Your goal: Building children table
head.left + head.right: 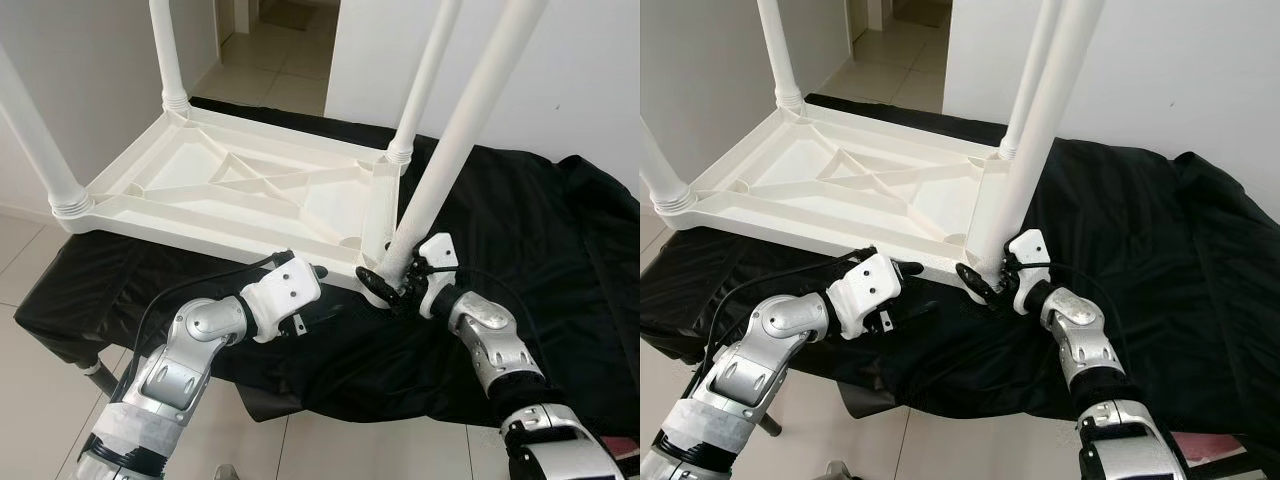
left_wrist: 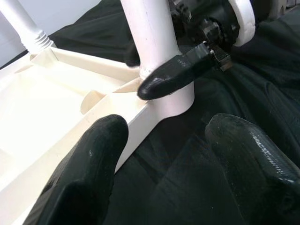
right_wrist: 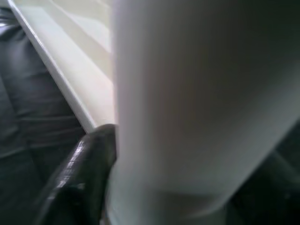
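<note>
Black cloth (image 1: 560,250) draped over a low stand, carrying an upturned white table (image 1: 230,185).
Right gripper (image 1: 395,283) is clamped on the base of the fourth leg (image 1: 455,140) at the table's near right corner; left gripper (image 2: 164,159), fingers spread and empty, hovers beside that corner. Three fitted legs stand upright.

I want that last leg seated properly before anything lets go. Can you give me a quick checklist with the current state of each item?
1. Right gripper clamped on the fourth leg near its base: ok.
2. Leg base at the corner socket: ok.
3. Leg upright like the other legs: not ok, it leans.
4. Left gripper open beside the tabletop edge: ok.
5. Leg fully seated: cannot tell.
</note>
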Robot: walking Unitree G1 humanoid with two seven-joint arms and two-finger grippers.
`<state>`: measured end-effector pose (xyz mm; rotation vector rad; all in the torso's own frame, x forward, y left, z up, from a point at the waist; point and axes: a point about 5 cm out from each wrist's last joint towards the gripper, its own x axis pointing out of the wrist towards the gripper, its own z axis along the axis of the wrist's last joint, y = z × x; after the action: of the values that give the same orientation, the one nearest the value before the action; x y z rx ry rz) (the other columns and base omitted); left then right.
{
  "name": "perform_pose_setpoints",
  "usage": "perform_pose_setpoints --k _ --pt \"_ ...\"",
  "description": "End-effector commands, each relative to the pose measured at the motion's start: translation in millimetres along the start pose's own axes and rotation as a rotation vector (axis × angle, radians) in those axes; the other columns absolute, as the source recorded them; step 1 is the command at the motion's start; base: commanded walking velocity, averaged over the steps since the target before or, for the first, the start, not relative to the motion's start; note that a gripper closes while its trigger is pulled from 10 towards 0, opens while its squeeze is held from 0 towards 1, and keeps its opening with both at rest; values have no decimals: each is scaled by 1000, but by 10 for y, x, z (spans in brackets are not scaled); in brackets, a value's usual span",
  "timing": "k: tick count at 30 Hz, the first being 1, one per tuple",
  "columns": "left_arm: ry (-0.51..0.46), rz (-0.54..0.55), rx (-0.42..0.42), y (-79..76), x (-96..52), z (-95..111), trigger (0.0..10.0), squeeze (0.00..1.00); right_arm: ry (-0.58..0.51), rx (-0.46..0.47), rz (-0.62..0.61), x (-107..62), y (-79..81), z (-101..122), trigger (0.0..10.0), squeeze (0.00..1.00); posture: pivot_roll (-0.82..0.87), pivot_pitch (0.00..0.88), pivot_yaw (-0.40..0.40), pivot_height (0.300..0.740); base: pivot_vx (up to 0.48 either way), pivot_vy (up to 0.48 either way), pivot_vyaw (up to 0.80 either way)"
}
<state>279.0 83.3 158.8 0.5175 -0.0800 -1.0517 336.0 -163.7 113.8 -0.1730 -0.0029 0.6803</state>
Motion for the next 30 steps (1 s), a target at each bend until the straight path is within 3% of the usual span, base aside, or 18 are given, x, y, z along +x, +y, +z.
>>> perform_pose_setpoints --k 1,12,13,30 --pt "7 28 7 -4 16 -21 10000 0 26 -16 -5 2 -23 -31 0 0 62 35 -73 740 0 0 0" --pt "7 29 5 -8 22 -25 10000 0 17 -13 -5 -8 -38 -48 0 0 57 42 -77 740 0 0 0" --pt "7 30 4 -9 22 -26 10000 0 13 -8 -7 -7 -35 -45 10000 0 55 45 -78 740 0 0 0" --pt "10 37 -2 -5 13 -40 10000 0 -11 27 -196 -47 18 -29 10000 0 51 49 -81 740 0 0 0"
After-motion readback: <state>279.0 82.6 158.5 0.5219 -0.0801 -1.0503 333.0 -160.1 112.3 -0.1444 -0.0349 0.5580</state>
